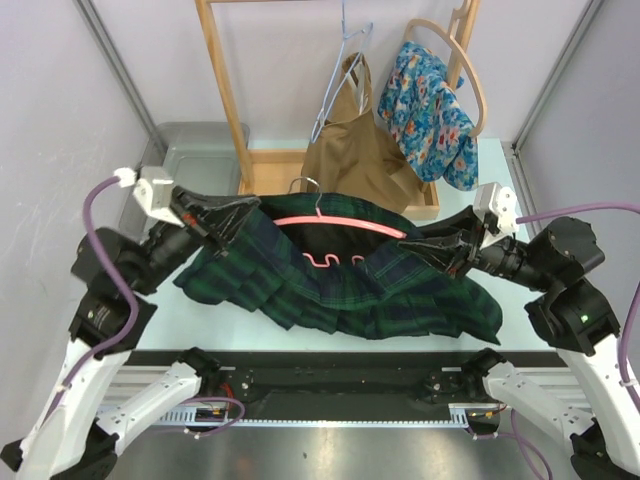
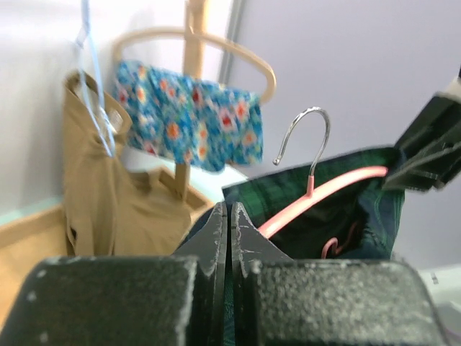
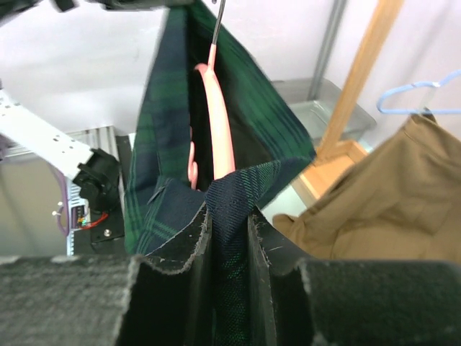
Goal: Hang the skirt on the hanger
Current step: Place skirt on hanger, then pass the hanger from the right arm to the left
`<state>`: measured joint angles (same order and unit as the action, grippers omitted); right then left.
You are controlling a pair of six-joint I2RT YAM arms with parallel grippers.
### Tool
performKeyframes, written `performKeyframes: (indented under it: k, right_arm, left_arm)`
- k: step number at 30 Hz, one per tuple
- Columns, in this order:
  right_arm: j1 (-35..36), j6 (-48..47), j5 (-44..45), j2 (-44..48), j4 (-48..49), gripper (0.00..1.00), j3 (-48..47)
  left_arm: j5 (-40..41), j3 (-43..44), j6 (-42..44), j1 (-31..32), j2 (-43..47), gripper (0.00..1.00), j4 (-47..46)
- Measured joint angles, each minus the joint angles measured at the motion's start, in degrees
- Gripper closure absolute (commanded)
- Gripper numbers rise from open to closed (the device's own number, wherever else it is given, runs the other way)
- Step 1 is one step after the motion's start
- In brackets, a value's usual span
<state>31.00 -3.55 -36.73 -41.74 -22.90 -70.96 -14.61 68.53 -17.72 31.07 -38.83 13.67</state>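
The dark green and navy plaid skirt (image 1: 340,285) hangs stretched between both grippers above the table, its hem drooping toward the front edge. A pink hanger (image 1: 340,222) with a metal hook (image 1: 305,183) lies inside the open waistband. My left gripper (image 1: 240,215) is shut on the skirt's left waist edge, and a sliver of green cloth shows between the jaws in the left wrist view (image 2: 229,209). My right gripper (image 1: 425,245) is shut on the right waist edge, with a fold of plaid pinched between its fingers (image 3: 229,213). The hanger (image 3: 220,122) lies roughly level across the waistband.
A wooden rack (image 1: 225,90) stands at the back. On it hang a tan garment (image 1: 350,140) on a wire hanger and a blue floral garment (image 1: 430,110) on a wooden hanger. A grey bin (image 1: 195,150) sits at the back left.
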Motion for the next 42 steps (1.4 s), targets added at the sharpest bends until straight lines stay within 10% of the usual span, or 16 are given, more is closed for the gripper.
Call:
performKeyframes:
  k: [16,27,36,42]
  right_arm:
    - [0.00,5.33,-5.31,2.80,6.95,1.00,0.00]
    - [0.39,12.22,-8.76,2.86,15.82,1.00,1.20]
    - [0.44,14.40,-9.49,3.50,18.05,1.00,1.73]
    - [0.44,14.49,-10.51,3.89,18.03,1.00,1.75]
  left_arm:
    - [-17.11,-0.17,5.86,-0.07,-1.86,0.90,4.92]
    - [-25.99,-0.28,6.84,-0.07,1.46,0.34,0.37]
    - [-38.60,3.65,9.99,-0.07,-1.90,0.38,5.20]
    - [-40.52,6.56,14.73,-0.07,-4.39,0.79,13.68]
